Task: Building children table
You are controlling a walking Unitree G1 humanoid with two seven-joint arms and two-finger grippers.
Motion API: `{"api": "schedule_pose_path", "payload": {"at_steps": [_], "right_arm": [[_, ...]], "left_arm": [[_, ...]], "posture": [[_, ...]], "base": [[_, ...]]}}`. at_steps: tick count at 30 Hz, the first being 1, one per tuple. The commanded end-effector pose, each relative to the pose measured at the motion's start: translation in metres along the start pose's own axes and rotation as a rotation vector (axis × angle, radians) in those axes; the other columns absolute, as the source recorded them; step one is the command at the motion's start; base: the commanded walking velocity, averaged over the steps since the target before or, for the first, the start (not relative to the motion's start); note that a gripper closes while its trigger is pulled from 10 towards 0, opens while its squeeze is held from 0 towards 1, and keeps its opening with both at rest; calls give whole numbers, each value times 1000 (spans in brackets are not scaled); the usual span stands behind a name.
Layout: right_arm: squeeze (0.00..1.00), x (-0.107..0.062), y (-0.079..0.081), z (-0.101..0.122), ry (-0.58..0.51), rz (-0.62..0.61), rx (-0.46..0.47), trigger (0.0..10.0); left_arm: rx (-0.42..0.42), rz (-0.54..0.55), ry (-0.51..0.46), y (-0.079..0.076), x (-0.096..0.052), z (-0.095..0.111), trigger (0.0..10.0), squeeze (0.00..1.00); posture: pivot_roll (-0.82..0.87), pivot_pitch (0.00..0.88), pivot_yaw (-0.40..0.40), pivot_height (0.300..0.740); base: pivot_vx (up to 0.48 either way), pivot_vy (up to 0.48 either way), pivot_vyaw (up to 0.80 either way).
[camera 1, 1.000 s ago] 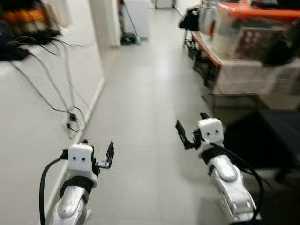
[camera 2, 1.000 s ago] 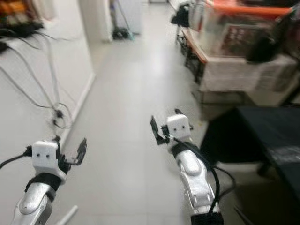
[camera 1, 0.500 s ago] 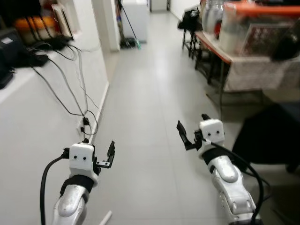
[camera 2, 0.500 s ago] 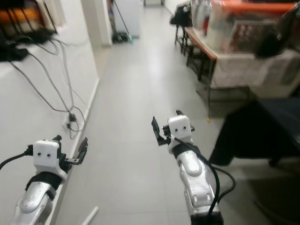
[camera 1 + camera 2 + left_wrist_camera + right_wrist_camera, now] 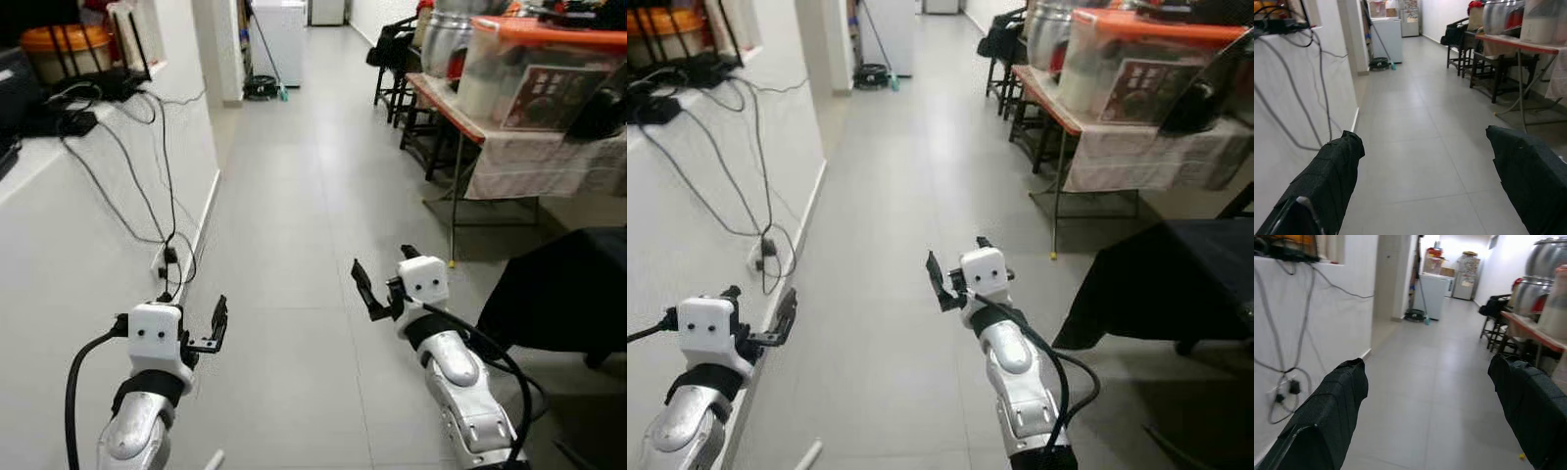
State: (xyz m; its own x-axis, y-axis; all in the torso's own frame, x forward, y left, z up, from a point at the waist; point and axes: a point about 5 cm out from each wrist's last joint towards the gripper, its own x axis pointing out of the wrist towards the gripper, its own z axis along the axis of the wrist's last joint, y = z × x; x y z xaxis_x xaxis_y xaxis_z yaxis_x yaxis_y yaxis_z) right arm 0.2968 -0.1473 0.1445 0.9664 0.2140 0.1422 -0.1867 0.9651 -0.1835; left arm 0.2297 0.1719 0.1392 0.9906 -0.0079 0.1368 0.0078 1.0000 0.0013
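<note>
Grey tiled floor runs toward twelve o'clock. Left gripper at seven o'clock and right gripper at five o'clock both hold fingers apart, empty. No children's table parts are in sight; likely a search walk, finding them next.

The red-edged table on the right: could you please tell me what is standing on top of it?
On the red-edged table stand a clear plastic storage box with an orange lid and a large metal pot behind it. A white cloth drapes its front. The box's contents cannot be made out.
</note>
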Motion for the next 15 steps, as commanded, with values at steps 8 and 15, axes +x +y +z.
{"api": "schedule_pose_path", "payload": {"at_steps": [8, 15], "right_arm": [[0, 2, 2, -2, 6, 9, 18, 10000], [0, 2, 0, -3, 9, 2, 18, 10000]], "left_arm": [[-10, -2, 14, 0, 0, -4, 10000, 0], [-7, -9, 23, -1, -1, -5, 10000, 0]], "posture": [[43, 0, -39, 740], [41, 0, -36, 740]], "base": [[180, 0, 0], [0, 0, 0]]}}
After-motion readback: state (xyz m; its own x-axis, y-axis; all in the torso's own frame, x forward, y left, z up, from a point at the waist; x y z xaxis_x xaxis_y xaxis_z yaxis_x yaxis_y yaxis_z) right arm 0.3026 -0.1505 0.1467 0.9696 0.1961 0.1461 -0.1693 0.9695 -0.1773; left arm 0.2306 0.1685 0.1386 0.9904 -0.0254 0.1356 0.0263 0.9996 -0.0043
